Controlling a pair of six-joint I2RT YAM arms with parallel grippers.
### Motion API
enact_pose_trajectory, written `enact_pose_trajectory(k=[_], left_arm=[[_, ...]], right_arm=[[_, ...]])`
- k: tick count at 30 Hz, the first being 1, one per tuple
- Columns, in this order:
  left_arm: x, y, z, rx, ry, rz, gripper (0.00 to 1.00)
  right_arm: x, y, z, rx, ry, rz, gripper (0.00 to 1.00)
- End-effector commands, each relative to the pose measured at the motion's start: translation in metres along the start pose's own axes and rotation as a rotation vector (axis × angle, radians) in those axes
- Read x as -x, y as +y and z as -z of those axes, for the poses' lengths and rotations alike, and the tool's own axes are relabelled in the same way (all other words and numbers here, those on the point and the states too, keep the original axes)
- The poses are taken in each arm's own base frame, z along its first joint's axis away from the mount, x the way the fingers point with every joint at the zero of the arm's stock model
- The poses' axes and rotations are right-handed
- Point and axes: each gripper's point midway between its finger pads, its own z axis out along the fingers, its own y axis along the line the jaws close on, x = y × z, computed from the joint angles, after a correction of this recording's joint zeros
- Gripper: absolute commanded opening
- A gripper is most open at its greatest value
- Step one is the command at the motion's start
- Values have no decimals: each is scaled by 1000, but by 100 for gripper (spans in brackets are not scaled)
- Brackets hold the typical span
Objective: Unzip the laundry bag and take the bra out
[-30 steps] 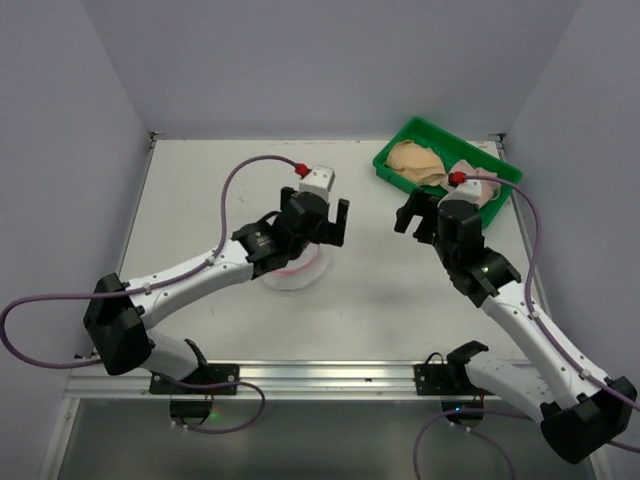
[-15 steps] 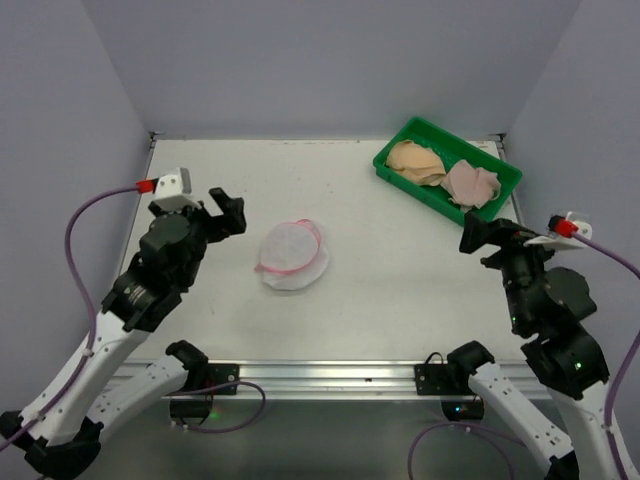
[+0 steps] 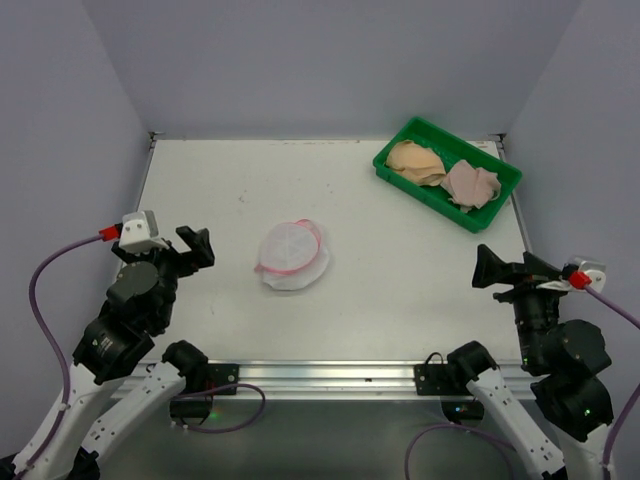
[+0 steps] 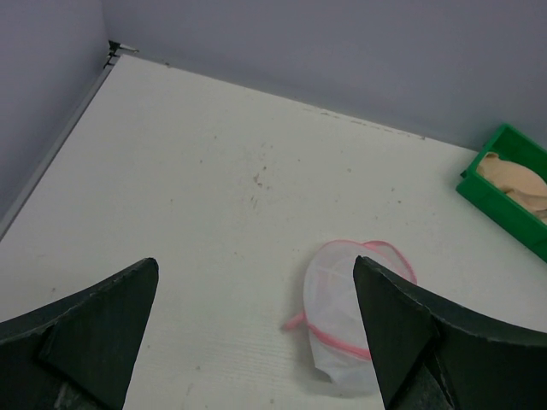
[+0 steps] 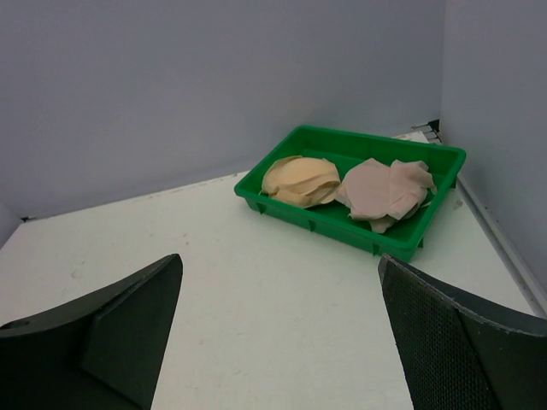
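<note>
Since both arms have been pulled back from the laundry bag [image 3: 292, 255], with left gripper [image 3: 196, 250] and right gripper [image 3: 500, 272] held wide and empty, the task is judged likely finished.

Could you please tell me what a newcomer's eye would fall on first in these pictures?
The bright green tray at the far right corner of the table stands out first, holding a beige garment and a pale pink one. Next comes the laundry bag, white mesh with pink trim, lying alone near the table's middle. The left gripper and right gripper hang open, well clear of both.
</note>
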Motion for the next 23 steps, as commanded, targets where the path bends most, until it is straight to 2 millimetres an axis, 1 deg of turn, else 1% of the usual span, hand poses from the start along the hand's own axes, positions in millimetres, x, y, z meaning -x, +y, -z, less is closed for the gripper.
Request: enact_pose_trajectory(k=[1,6,11,14,18,23], left_arm=[[-11,13,0,51,11,-26,100],[-18,13,-3,59,31,-29,100],[-20,13,-6,70,34,-28,100],[-21,10,-8,64,36,-26,100],[-28,7,-12,59,56,-35,100],[-31,4,-15,54,63,-28,100]], right_arm=[[-7,0,1,11,15,25,99],[-4,3,-1,22,10,28,99],[-4,5,-2,27,9,19,99],[-4,7,-3,37,8,25,99],[-7,8,-7,33,16,25,99],[-5,9,-10,29,14,31,99]])
